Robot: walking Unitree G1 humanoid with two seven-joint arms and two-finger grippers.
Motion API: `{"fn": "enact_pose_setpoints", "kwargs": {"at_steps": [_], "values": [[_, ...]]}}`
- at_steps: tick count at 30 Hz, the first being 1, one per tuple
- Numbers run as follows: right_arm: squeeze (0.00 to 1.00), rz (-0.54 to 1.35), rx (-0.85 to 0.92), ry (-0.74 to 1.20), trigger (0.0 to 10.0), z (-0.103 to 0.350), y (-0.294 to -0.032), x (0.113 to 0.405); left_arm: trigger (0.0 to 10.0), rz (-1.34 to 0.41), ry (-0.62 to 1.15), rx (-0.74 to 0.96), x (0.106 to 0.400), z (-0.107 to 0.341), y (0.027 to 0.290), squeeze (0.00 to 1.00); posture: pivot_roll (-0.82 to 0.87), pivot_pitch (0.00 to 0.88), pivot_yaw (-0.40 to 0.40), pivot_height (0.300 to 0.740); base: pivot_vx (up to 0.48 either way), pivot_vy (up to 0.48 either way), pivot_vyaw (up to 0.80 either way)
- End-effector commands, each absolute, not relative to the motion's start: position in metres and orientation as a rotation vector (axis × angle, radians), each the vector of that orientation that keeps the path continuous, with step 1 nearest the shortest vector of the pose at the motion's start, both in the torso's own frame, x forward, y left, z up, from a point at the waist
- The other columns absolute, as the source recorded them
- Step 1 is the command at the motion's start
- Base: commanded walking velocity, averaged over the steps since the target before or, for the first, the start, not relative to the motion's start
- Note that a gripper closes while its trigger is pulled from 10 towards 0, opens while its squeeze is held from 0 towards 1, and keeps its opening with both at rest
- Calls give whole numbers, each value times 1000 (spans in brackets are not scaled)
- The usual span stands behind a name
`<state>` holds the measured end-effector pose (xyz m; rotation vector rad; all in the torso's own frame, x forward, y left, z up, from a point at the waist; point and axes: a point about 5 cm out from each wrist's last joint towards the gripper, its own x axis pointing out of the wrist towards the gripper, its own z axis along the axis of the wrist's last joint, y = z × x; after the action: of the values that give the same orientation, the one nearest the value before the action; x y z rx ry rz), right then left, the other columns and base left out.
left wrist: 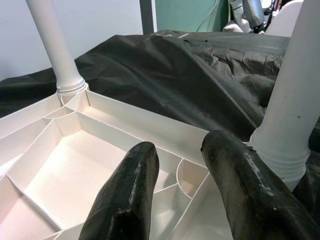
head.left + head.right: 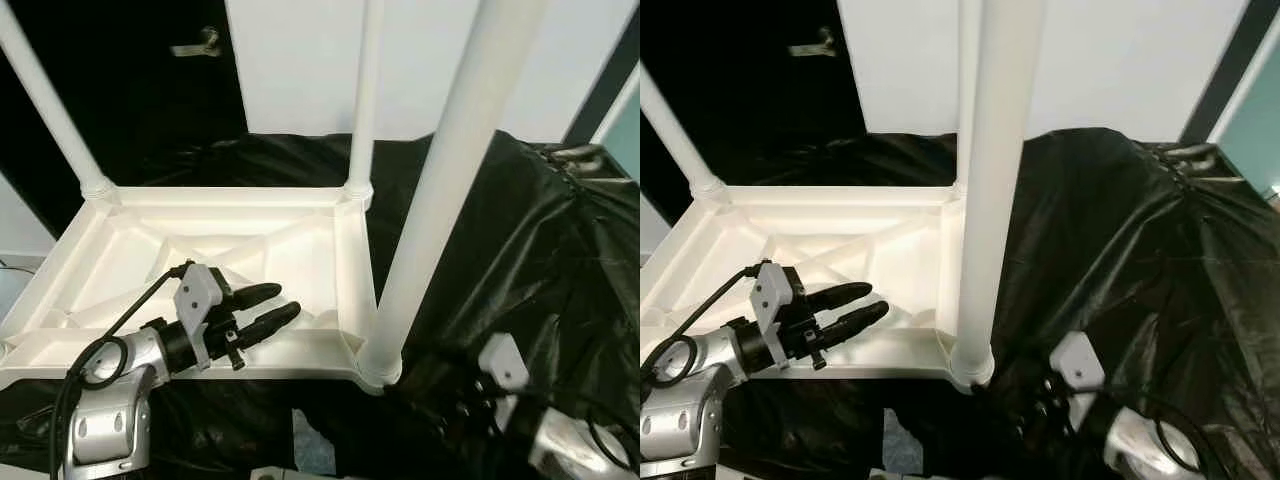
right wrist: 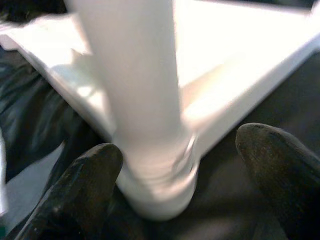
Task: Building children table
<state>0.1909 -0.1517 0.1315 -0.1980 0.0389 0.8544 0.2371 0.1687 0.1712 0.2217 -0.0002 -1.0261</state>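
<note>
A white plastic children's table [image 2: 230, 197] lies upside down on a black sheet, its ribbed underside facing up. Three white legs stand in its corners: far left [image 2: 45, 90], far right [image 2: 365, 100] and near right [image 2: 450, 180]. My left gripper [image 2: 284, 301] hovers open over the underside near the front rim, with nothing between its fingers [image 1: 125, 200]. My right gripper [image 3: 180, 145] sits low by the table's near right corner. It is open, one finger [image 3: 90, 185] on each side of the near right leg's base [image 3: 155, 165].
The black sheet [image 2: 520, 230] bulges up to the right of the table. Behind stand a white wall [image 2: 300, 60] and a dark door with a handle [image 2: 195, 45]. A strip of pale floor [image 2: 315, 450] shows below the front rim.
</note>
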Motion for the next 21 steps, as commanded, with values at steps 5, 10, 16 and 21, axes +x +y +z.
{"fn": "enact_pose_setpoints", "kwargs": {"at_steps": [5, 10, 16, 21], "values": [[0, 896, -216, 18, 10000, 128, -141, 211, 10000, -730, -43, 215, 250, 174, 174, 0, 84, 0, -4, 740, 0, 0, 0], [0, 926, -263, -32, 10000, 129, -127, 241, 10000, -732, -72, 232, 255, 174, 164, 0, 86, 0, -14, 740, 0, 0, 0], [0, 883, -302, -24, 10000, 126, -140, 261, 10000, -779, -58, 199, 254, 167, 149, 0, 81, 0, -10, 740, 0, 0, 0], [0, 854, -323, -16, 10000, 126, -149, 269, 10000, -793, -56, 188, 254, 164, 144, 0, 72, 0, -6, 740, 0, 0, 0]]}}
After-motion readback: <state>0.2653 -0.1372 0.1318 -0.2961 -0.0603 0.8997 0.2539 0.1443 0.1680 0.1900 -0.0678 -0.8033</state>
